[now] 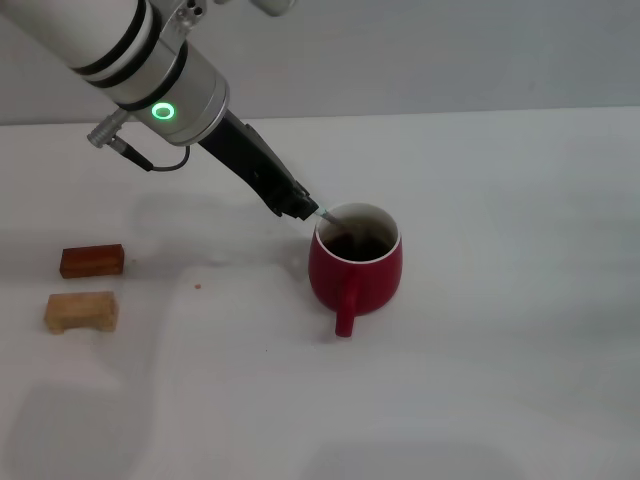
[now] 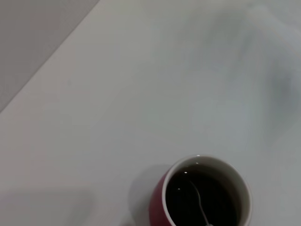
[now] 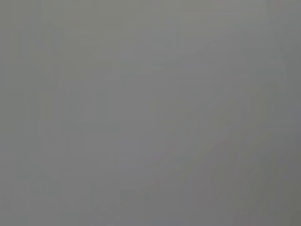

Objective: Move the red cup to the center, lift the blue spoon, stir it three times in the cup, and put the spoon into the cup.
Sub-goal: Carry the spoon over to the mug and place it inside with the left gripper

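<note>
The red cup (image 1: pixel 357 270) stands upright near the middle of the white table, its handle toward me. My left gripper (image 1: pixel 303 207) is just left of and above the cup's rim, shut on the blue spoon (image 1: pixel 329 216). The spoon slants down into the cup, and only a thin bright line of it shows inside the dark interior in the left wrist view. The cup also shows in the left wrist view (image 2: pixel 157 207). My right gripper is not in view; its wrist view shows only plain grey.
A dark brown wooden block (image 1: pixel 92 260) and a tan wooden block (image 1: pixel 81 311) lie at the left of the table (image 1: pixel 500 350). A small reddish speck (image 1: pixel 198 285) lies between them and the cup.
</note>
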You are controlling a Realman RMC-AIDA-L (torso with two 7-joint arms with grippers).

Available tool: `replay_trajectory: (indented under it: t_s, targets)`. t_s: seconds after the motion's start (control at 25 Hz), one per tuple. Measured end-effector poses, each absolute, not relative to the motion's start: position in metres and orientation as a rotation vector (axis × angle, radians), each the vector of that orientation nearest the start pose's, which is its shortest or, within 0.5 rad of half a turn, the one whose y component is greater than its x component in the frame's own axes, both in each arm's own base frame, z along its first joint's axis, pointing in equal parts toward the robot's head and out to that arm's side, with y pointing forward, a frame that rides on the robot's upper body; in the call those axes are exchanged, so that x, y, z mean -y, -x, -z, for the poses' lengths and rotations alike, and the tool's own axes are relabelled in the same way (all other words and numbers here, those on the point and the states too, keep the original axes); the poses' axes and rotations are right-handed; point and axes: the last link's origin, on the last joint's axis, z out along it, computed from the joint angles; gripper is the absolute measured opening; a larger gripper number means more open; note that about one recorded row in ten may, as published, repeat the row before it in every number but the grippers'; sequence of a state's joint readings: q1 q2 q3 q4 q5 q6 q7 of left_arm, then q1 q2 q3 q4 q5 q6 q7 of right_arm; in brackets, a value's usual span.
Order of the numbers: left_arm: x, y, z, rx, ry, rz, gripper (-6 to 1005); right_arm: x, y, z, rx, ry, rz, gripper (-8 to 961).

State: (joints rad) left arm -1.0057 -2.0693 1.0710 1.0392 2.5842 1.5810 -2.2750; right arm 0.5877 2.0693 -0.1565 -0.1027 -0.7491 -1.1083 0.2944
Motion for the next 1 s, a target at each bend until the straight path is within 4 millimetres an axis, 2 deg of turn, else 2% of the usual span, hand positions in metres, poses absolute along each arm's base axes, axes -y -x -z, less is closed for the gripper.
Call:
replay_trajectory:
  t_s: [0.56, 1.0]
  targets:
    - [-0.416, 0.108, -0.016, 0.645, 2.79, -0.353, 144, -0.371, -0.361, -0.08, -0.681, 1.082, -0.752, 506]
    - [-0.41, 0.103, -0.01, 0.628, 2.834, -0.378, 144, -0.374, -0.361, -0.078, -0.692, 1.091, -0.746, 507]
